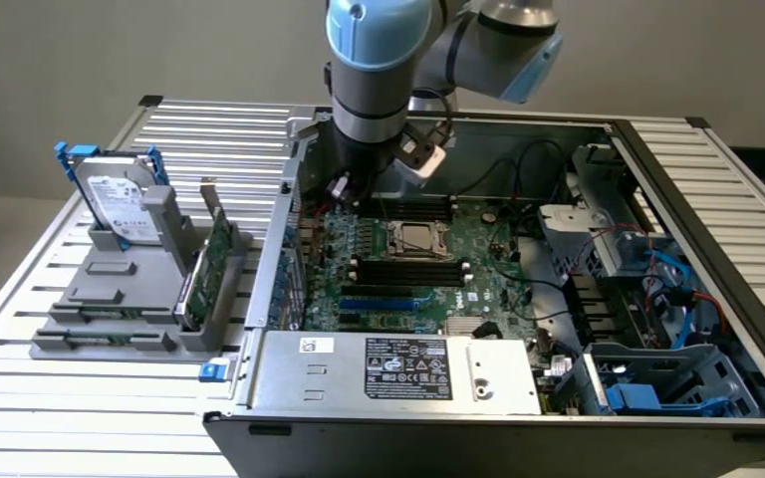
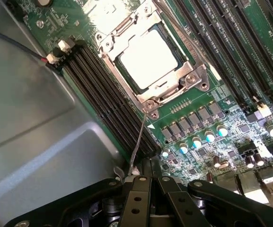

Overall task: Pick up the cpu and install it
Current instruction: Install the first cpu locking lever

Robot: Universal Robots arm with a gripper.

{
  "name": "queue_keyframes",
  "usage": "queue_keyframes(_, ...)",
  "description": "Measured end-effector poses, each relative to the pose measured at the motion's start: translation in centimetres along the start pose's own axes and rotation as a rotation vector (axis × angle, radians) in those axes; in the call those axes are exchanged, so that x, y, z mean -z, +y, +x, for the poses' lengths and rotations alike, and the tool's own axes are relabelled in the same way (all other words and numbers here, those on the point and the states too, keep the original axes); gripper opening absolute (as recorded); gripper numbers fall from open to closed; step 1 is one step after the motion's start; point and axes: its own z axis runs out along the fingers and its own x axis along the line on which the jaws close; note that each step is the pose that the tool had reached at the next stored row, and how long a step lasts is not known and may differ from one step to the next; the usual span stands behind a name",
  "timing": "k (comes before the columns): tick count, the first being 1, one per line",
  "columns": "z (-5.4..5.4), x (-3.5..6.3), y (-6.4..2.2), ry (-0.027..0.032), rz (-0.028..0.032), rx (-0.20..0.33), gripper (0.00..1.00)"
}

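cpu [image 2: 148, 56]: one. Silvery top facing up, lying flat and square inside the socket frame [image 2: 193, 78] on the motherboard [image 2: 231, 109]. I judge it seated, since the frame's rim overlaps its edges all round.

Socket frame: one, metal, lying down over the cpu, seemingly to press the chip onto its contacts.

Levers [image 2: 140, 137]: two thin wire rods, one running from a corner of the socket frame out to the gripper's tip, the other along the opposite side of the frame. I read them as the frame's latches.

Gripper [image 2: 151, 177]: one, held low just beside the socket frame, fingers drawn together. One lever's free end lies at the fingertips; I cannot tell whether it is pinched. The placing suits work on a latch rather than on the chip.

Arm [image 1: 372, 70]: one, reaching down into the open case [image 1: 701, 199] just beyond the socket frame.

Memory slots [image 2: 103, 90]: two banks, one on each side of the socket frame.

Hard drive [image 1: 124, 204]: one, upright in a grey fixture [image 1: 104, 299], well apart from the socket frame and outside the case.

Green card [image 1: 212, 259]: one, on edge in the same fixture.
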Motion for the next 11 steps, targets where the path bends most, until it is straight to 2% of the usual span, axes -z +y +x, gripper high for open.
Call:
queue_keyframes(4, 0.0, 0.0, 0.0, 0.0173, -0.0065, -0.023, 0.11)
queue_keyframes(11, 0.03, -0.01, -0.01, 0.0371, -0.0228, -0.054, 0.11)
